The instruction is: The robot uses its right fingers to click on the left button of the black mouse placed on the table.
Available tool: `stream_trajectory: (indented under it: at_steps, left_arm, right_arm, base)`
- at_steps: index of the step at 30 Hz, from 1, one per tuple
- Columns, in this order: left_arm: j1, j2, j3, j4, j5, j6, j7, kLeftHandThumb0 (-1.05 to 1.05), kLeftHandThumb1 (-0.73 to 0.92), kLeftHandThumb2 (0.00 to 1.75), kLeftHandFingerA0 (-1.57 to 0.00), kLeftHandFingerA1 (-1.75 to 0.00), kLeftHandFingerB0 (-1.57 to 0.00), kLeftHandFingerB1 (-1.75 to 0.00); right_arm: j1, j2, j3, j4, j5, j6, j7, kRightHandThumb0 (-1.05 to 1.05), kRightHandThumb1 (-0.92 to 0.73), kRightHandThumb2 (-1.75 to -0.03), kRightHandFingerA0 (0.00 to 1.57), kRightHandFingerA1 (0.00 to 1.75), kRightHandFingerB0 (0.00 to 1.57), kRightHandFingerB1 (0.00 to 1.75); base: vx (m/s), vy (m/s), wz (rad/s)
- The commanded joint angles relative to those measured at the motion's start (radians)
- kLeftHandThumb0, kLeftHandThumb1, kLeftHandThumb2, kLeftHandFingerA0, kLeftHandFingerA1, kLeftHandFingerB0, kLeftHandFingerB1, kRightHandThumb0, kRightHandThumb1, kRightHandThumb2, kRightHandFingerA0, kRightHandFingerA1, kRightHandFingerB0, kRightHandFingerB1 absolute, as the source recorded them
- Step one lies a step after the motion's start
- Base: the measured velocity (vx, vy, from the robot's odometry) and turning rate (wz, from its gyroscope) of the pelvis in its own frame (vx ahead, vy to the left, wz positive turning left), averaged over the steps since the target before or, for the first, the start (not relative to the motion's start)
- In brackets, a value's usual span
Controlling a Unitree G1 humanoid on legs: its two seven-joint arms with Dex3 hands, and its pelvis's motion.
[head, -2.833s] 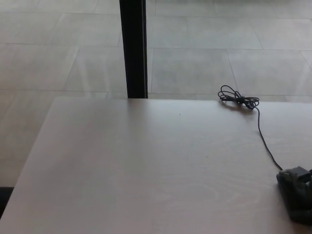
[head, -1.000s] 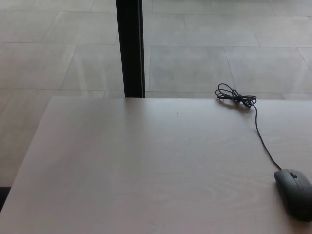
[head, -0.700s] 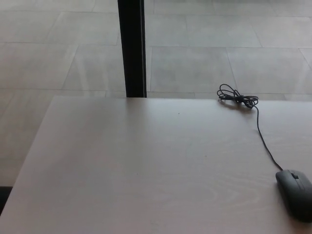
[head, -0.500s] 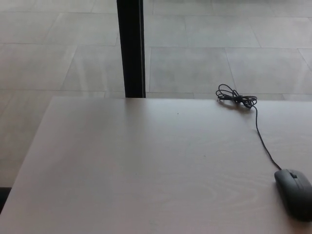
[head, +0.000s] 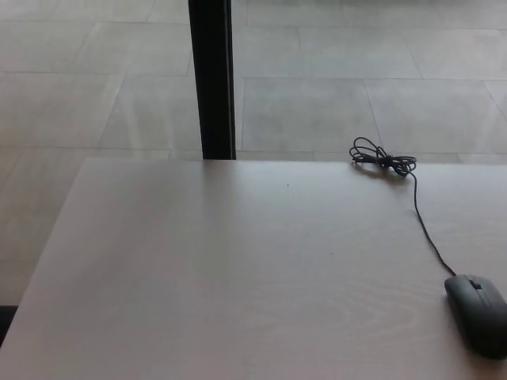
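Note:
The black mouse (head: 478, 313) lies at the right edge of the pale wooden table (head: 222, 277), near the front. Its scroll wheel shows on top, and nothing rests on it. A thin black cable (head: 425, 226) runs from the mouse toward the back of the table and ends in a coiled bundle (head: 382, 161) near the far edge. Neither of my hands appears in the head view.
A black vertical post (head: 211, 79) stands just behind the table's far edge, left of centre. Grey tiled floor (head: 333, 71) lies beyond the table. A dark patch (head: 5, 321) shows at the lower left, past the table's left edge.
2.8 s ago my right hand lay over the mouse at the lower right; it has since left the picture and the mouse lies bare. The camera has shifted slightly.

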Motion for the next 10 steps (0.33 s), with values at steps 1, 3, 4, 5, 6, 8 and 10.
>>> stream_trajectory:
  at_steps: [1,3,4,5,6,8,10]
  left_arm:
    - [0.004,0.004,0.015,0.004,-0.024,0.008,-0.007,-0.89,0.92,0.74,-0.89,-0.57,-0.66,-0.5]
    - [0.0,0.007,0.021,0.013,-0.03,0.014,-0.016,-0.87,0.92,0.72,-0.85,-0.57,-0.67,-0.51]
    - [0.001,0.006,0.022,0.013,-0.03,0.013,-0.016,-0.87,0.92,0.72,-0.85,-0.57,-0.67,-0.51]
    - [0.007,0.008,0.0,0.011,-0.004,-0.003,-0.006,-0.86,0.92,0.78,-0.84,-0.58,-0.66,-0.52]
    - [0.007,0.009,0.001,0.012,-0.006,0.0,-0.004,-0.85,0.92,0.76,-0.83,-0.55,-0.67,-0.5]
    - [0.006,0.009,0.002,0.01,-0.011,0.003,-0.01,-0.85,0.92,0.76,-0.81,-0.56,-0.66,-0.51]
    - [0.005,0.01,0.003,0.012,-0.013,0.002,-0.015,-0.86,0.92,0.76,-0.82,-0.56,-0.65,-0.51]
  right_arm:
    - [0.0,0.021,-0.025,0.001,0.116,0.122,0.005,-0.55,-0.7,-1.06,0.61,0.63,0.33,0.49]
    - [0.004,0.028,-0.018,0.0,0.131,0.131,0.022,-0.52,-0.69,-1.06,0.54,0.62,0.26,0.47]
    - [0.004,0.027,-0.016,-0.003,0.134,0.134,0.021,-0.52,-0.69,-1.06,0.54,0.62,0.26,0.47]
    - [0.004,0.027,-0.007,0.003,0.135,0.141,0.025,-0.63,-0.84,-0.68,0.56,0.44,0.4,0.36]
    - [0.003,0.027,0.001,0.005,0.137,0.138,0.027,-0.64,-0.84,-0.67,0.57,0.45,0.41,0.36]
    - [0.002,0.031,0.0,0.012,0.159,0.125,0.036,-0.56,-0.7,-1.07,0.55,0.62,0.29,0.48]
    - [0.004,0.032,0.006,0.012,0.16,0.123,0.034,-0.59,-0.72,-1.07,0.57,0.62,0.3,0.48]
  base:
    - [0.0,0.0,0.0]
    - [0.0,0.0,0.0]
    - [0.0,0.0,0.0]
    - [0.0,0.0,0.0]
    - [0.0,0.0,0.0]
    - [0.0,0.0,0.0]
    - [0.0,0.0,0.0]
